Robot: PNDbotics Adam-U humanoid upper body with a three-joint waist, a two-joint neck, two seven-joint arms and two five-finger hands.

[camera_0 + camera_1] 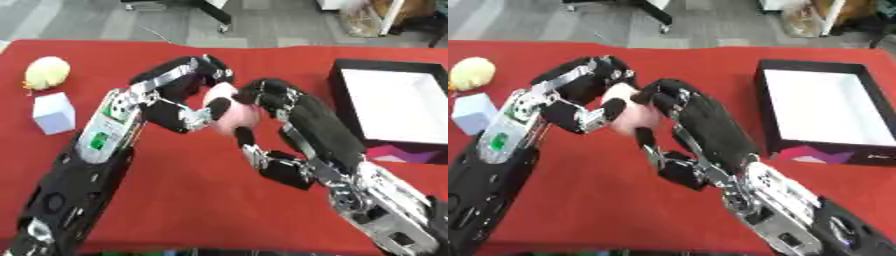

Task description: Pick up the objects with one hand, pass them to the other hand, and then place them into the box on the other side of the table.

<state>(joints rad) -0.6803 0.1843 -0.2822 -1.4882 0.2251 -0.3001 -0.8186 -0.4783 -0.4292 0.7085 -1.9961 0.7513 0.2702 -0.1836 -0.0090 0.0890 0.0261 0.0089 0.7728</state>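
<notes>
Scene: Two black-and-silver robot hands meet above the middle of a red table, a pale pink object caught between them.
Left hand: The left hand comes in from the left with its fingers curled over the top of the pink object and its thumb against the near side.
Right hand: The right hand reaches in from the right, fingers bent around the object's far side and thumb low against it. Both hands look closed on the same thing; which one bears it cannot be told.
Pink object: Rounded, soft-looking, held between the two hands, well apart from the box.
Box: A black box with a white inside sits at the right edge of the table. Nothing shows inside it.
Waiting: A yellowish rounded object and a white cube sit near each other at the far left of the table, untouched.
Progress: The pass appears to be in hand. By these views, the pink object has been picked up but not delivered. Left to do: the left hand lets go, the right carries the object to the box, and two more objects follow.
</notes>
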